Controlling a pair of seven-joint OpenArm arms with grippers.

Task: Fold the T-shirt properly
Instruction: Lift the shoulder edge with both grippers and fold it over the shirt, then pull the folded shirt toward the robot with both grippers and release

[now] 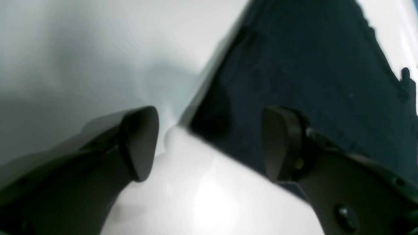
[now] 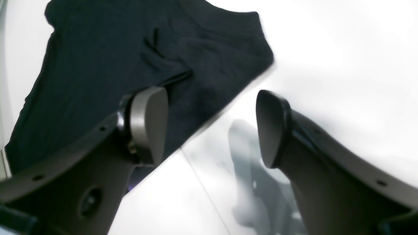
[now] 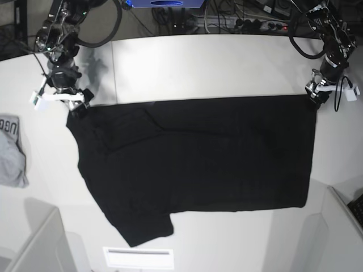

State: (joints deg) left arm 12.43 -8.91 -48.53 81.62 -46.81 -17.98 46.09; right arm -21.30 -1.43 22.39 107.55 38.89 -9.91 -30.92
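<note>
Both sets of jaws are seen parted with nothing between them. In the left wrist view, the left gripper [image 1: 209, 143] is held over a corner of the shirt [image 1: 300, 75], one finger above cloth, the other above bare table [image 1: 81, 55]. In the right wrist view, the right gripper [image 2: 212, 127] is poised at another shirt [image 2: 107, 75] edge, where a fold and a seam in the cloth are shown.

Only the base view gives the whole shirt [image 3: 198, 164], spread flat across the middle of the white table [image 3: 198, 62], one sleeve reaching toward the near edge. The right gripper [image 3: 75, 105] and left gripper [image 3: 315, 93] are placed at its two far corners. A grey garment [image 3: 11, 150] is seen at one side edge, and cables [image 3: 238, 17] behind the far edge.
</note>
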